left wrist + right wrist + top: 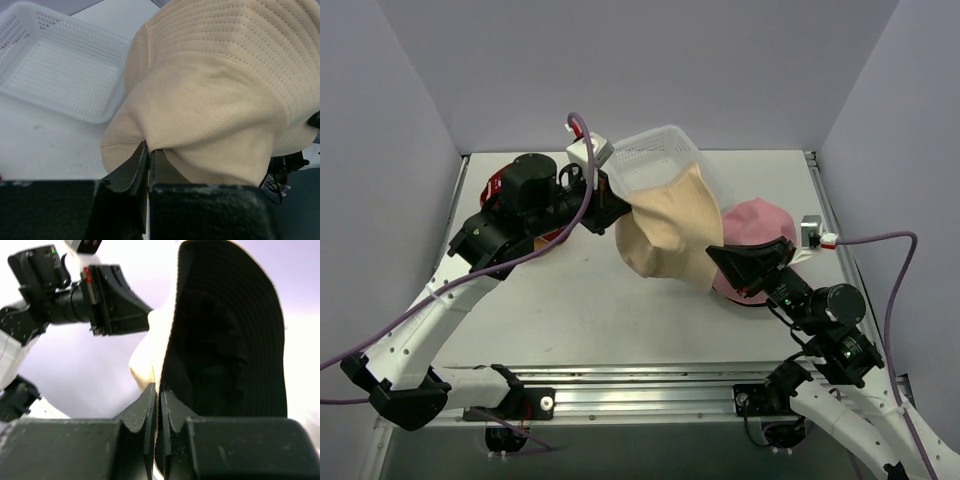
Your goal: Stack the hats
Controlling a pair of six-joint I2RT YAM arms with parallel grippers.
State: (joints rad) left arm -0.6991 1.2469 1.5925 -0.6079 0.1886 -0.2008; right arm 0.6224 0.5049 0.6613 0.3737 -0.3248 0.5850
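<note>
White table [580,310], grey walls. Your left gripper [620,212] and right gripper [715,255] clamp the tan hat [665,230], raised before the basket [660,155]. Pink hat [758,218], red cap [492,189] flank it, seemingly unstacked.

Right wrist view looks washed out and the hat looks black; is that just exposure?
Right wrist: background blown out white, the tan bucket hat overexposed on its outside, its inside dark with stitching visible; whether that is shadow or black fabric, cannot tell. Left wrist: evenly lit, hat weave sharp. Top external: even light, no glare.
</note>
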